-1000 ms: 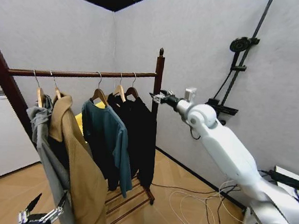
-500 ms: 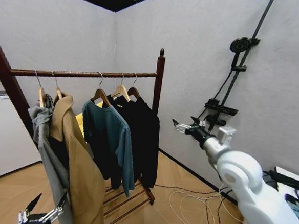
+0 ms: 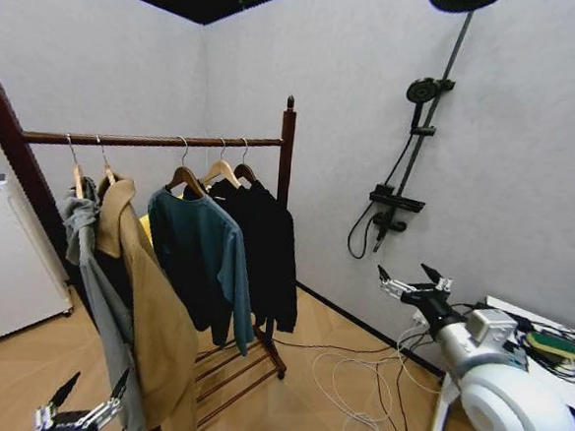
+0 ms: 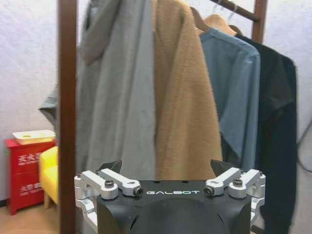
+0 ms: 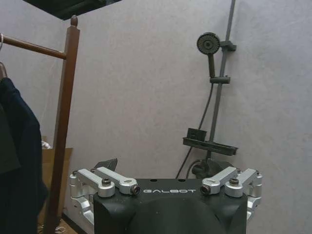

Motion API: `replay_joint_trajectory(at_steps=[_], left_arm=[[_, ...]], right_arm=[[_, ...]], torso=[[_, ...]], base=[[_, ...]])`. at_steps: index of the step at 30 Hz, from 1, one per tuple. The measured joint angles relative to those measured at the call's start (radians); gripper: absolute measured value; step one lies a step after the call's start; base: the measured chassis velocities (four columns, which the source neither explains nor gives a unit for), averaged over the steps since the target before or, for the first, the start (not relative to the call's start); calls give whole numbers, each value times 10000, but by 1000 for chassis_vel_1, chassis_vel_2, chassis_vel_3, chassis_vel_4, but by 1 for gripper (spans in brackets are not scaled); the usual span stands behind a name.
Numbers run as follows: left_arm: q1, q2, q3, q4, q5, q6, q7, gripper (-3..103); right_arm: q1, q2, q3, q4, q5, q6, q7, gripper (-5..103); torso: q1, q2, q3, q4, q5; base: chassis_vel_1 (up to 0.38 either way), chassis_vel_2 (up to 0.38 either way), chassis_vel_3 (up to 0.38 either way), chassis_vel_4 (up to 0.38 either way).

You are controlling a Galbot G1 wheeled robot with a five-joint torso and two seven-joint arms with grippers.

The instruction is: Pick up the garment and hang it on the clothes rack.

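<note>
Black garment (image 3: 266, 244) hangs rightmost on the clothes rack (image 3: 285, 166); right tool (image 3: 413, 282), spread empty, sits at its four o'clock; left tool (image 3: 81, 410) spread.

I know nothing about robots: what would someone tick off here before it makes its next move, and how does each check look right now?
1. Plain black long-sleeved garment hanging on the rail: ok, on a dark hanger at the rail's end.
2. Dark reddish-brown wooden clothes rack standing upright: ok.
3. Right pincer empty: ok, open, holding nothing, low beside the black shower-head stand.
4. Left pincer empty: ok, open, low in front of the tan coat.
5. Right pincer apart from the garment: ok, a wide gap shows.
6. Hanger hook fully over the rail: cannot tell, too small to see.
</note>
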Motion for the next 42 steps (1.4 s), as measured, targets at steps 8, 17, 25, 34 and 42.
replay_joint_trajectory(at_steps=[8, 17, 25, 34, 42], left_arm=[[0, 0, 0, 0, 0, 1, -1, 100], [0, 0, 0, -1, 0, 0, 2, 100], [0, 0, 0, 0, 0, 0, 0, 100], [0, 0, 0, 0, 0, 0, 3, 100], [0, -1, 0, -1, 0, 0, 1, 100]], right_arm=[[-589, 376, 149, 337, -537, 439, -361, 100], [-645, 611, 65, 340, -749, 819, -735, 100], [-716, 719, -4, 239, -866, 1180, -916, 100], [-812, 800, -48, 133, -961, 1547, -1171, 100], [-715, 830, -326, -21, -1090, 1858, -1450, 100]], torso=[[6, -4, 3, -2, 4], [4, -4, 2, -2, 9], [3, -3, 1, -2, -6], [0, -2, 2, -1, 3], [-3, 1, 0, -1, 8]], base=[[-7, -200, -179, -12], [62, -305, -310, 57], [132, -382, -387, 132], [236, -462, -470, 238], [229, -478, -479, 228]])
